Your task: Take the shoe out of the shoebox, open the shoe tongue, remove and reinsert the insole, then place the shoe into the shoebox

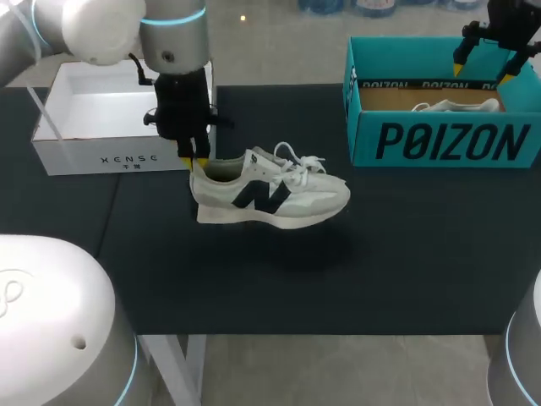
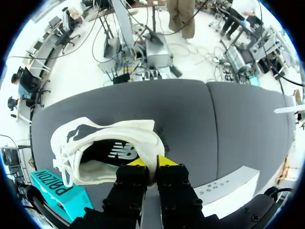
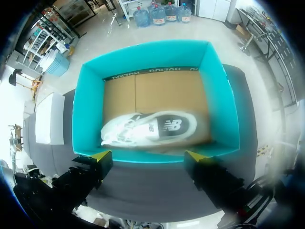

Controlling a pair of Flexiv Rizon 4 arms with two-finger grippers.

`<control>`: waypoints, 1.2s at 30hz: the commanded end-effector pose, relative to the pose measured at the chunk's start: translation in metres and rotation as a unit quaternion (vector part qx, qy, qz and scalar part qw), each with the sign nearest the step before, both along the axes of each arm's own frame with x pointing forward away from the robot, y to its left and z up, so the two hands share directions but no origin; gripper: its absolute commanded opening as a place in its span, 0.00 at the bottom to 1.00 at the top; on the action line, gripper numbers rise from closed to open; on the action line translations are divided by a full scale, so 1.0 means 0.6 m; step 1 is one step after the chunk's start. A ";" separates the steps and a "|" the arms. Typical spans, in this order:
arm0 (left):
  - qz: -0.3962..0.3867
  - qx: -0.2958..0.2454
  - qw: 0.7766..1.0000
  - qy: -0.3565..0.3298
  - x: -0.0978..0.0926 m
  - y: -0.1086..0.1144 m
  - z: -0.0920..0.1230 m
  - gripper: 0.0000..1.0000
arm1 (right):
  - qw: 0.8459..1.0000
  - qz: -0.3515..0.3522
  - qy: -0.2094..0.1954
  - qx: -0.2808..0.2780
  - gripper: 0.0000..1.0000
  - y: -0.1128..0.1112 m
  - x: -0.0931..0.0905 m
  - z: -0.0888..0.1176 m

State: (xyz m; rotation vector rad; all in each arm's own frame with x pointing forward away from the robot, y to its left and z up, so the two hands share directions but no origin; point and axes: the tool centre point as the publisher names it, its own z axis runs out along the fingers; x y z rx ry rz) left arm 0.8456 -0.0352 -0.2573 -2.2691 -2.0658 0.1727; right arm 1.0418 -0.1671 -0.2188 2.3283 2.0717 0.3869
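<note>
Gripping shoe (image 1: 270,193) heel, left fingers (image 2: 138,163), right fingers (image 3: 101,156) spread over lettered shoebox (image 1: 363,139).

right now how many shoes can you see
2. One shoe hangs above the table, heel gripped by the left gripper. The other shoe sits upright in the teal box, under the open right gripper. No others show.

A white open-topped box (image 1: 84,145) sits on the dark table (image 1: 406,262), at its far left.

Head: high rear, down on whole table (image 1: 406,262). Left wrist: close over central shoe (image 2: 136,131). Right wrist: above shoebox (image 3: 86,112), two o'clock. Head shares both.
</note>
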 end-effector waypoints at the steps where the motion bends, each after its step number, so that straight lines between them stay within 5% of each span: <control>1: 0.013 -0.033 0.950 -0.310 -0.031 -0.016 -0.020 0.00 | 1.000 0.000 0.000 -0.001 1.00 0.000 0.001 0.000; 17: 0.034 -0.024 0.951 -0.307 -0.017 -0.044 -0.112 0.00 | 1.000 0.000 0.000 -0.001 1.00 0.000 0.001 0.000; 36: 0.036 -0.023 0.977 -0.208 -0.017 -0.101 -0.101 0.00 | 1.000 0.000 0.000 -0.001 1.00 0.000 0.001 0.000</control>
